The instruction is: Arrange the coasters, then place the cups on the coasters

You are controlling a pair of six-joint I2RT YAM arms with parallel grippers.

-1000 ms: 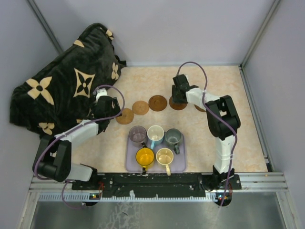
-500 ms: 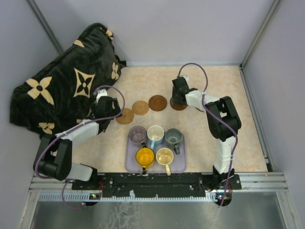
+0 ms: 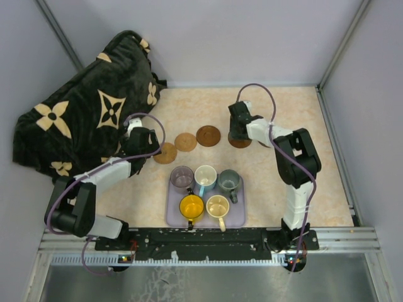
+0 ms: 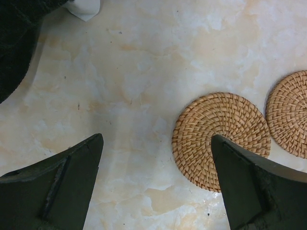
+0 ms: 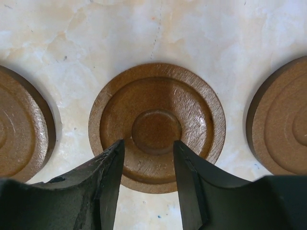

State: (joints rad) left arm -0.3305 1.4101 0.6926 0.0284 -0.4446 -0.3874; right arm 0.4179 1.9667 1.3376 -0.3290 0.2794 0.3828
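Top external: slight shift of right gripper (image 3: pixel 238 129), and of the dark coaster (image 3: pixel 242 144) beneath it, rightward over the last second. Reads as a nudge into line, so arranging not yet done. Jaws narrow, gripping nothing, straddling the coaster's raised centre: round, ringed, dark brown, flanked by two more. Wide and idle, left gripper (image 4: pixel 156 139), tan coaster (image 4: pixel 220 129) under one finger. Nearward of both grippers, cups (image 3: pixel 205 178) untouched.
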